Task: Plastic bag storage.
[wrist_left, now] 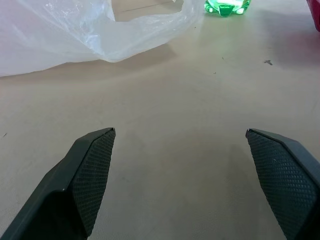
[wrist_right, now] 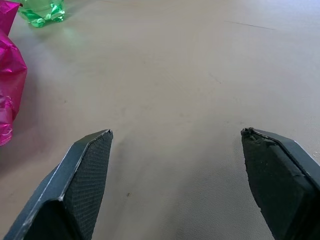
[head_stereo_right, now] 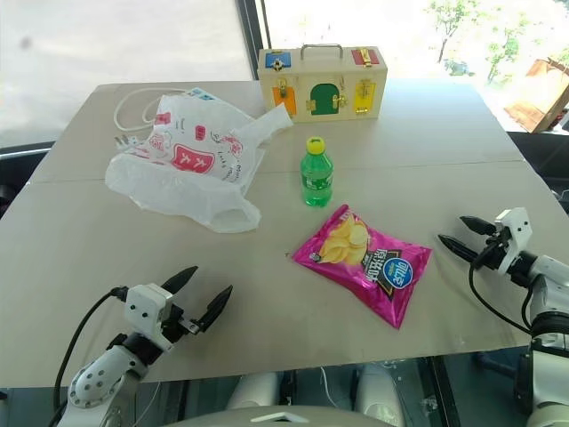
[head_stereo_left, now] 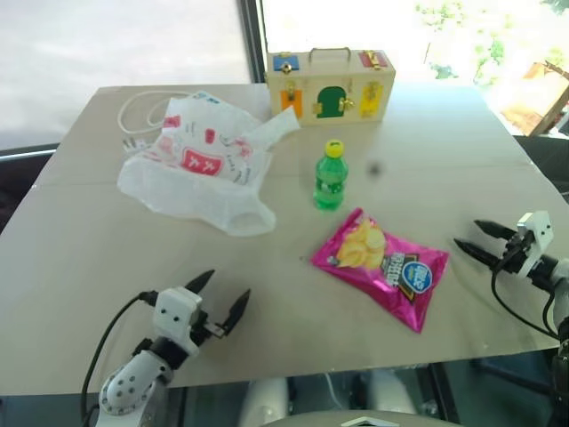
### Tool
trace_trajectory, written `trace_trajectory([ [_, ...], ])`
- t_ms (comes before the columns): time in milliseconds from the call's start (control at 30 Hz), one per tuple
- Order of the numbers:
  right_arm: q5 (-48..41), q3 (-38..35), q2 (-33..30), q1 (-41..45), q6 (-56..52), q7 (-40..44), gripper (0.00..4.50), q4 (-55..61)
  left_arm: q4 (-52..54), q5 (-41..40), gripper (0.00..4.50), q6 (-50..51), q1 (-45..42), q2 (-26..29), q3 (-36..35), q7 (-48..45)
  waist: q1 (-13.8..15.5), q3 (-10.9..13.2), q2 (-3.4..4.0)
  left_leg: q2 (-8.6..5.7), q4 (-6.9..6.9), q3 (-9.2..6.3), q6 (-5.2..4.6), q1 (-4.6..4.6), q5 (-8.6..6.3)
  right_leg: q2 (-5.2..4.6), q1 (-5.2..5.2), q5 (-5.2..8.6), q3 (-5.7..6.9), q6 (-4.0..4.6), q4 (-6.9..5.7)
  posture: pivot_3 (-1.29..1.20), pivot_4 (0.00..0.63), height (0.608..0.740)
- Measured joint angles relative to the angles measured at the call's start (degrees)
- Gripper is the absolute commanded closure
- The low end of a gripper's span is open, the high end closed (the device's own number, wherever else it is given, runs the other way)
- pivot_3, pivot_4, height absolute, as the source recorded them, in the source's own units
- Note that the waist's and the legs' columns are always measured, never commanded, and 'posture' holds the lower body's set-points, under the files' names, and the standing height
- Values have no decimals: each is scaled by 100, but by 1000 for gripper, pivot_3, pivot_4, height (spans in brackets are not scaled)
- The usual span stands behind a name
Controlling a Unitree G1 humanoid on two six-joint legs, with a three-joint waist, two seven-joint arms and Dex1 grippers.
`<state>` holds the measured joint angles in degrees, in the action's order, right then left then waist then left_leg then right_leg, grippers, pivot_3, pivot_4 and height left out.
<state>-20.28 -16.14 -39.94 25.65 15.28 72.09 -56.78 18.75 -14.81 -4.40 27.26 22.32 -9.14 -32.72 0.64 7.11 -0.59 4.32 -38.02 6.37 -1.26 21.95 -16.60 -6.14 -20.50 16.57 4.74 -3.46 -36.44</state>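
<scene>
Matte beige table (head_stereo_left: 107,267) with a seam running across it, bright windows behind at the top of the frame. The plastic bag (head_stereo_left: 203,165), thin, crinkly, translucent white with red print, lies slumped upper left, loop handles toward the right; at centre a green bottle (head_stereo_left: 330,175) with a yellow cap stands upright, a glossy pink chips packet (head_stereo_left: 382,265) lies flat just below it, and a closed wooden latch box (head_stereo_left: 331,85) sits top centre. Left gripper (head_stereo_left: 219,298) at lower left and right gripper (head_stereo_left: 474,238) at right edge hover with fingers spread, holding nothing.

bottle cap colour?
Yellow cap on the green bottle; clearest in the left eye view.
</scene>
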Motion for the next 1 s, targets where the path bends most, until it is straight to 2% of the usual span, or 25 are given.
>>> trace_trajectory([
  [1000,87,6,2,-109,-49,9,358,219,-80,-112,90,-108,-100,0,1,-131,0,0,0,0,-1,1,0,0,0,1,0,0,-1,-1,-1,0,150,740],
])
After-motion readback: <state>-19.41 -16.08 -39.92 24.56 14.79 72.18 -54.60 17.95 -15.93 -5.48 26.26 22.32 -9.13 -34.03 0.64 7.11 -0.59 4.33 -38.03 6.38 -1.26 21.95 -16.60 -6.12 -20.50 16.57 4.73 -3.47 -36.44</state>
